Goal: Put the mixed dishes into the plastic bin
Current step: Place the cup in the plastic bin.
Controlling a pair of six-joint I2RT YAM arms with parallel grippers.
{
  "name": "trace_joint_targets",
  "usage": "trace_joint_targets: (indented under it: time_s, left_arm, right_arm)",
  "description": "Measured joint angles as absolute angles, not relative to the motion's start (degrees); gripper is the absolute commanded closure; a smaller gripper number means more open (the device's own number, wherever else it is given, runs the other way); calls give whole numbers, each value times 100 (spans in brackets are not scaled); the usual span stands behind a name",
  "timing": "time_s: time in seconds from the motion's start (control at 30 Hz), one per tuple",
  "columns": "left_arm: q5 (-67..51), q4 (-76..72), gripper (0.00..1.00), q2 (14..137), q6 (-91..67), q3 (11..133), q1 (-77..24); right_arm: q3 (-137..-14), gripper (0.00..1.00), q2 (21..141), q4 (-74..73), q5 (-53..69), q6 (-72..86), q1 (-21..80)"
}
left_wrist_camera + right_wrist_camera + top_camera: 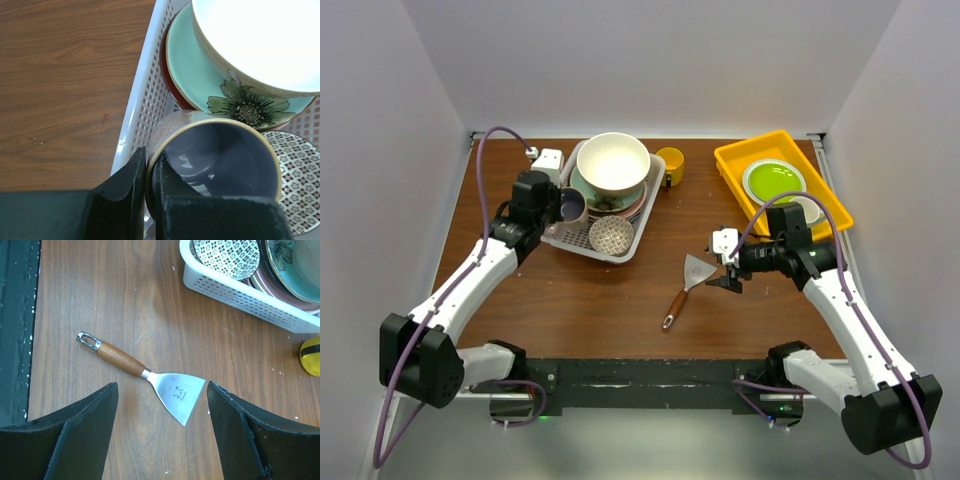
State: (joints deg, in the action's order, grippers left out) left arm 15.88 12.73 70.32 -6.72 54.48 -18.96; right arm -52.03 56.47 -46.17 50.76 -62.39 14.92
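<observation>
The white plastic bin (642, 225) stands at the back left of the table. It holds stacked plates, the pale green plate (200, 75) uppermost, with a large cream bowl (613, 162) on them and a small patterned bowl (611, 235) at the near end. My left gripper (552, 205) is shut on the rim of the purple-lined cream mug (220, 155), one finger inside and one outside, over the bin's left wall (145, 100). A yellow mug (670, 166) stands on the table right of the bin. My right gripper (728, 275) hangs open and empty above the spatula blade.
A wooden-handled metal spatula (120, 357) lies on the table in the middle, right under the right gripper (162, 385). A yellow tray (735, 160) at the back right holds a lime-green plate (773, 180). White walls close in the table on three sides.
</observation>
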Motion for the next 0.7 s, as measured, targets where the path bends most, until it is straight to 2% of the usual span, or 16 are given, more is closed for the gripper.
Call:
trace_joint_targets:
  time_s: [0.7]
  left_arm:
    - [1197,1186,100,7365,21,5688,-1737]
  right_arm:
    - [-5201,25,5647,-4617,5076,-6243,1492]
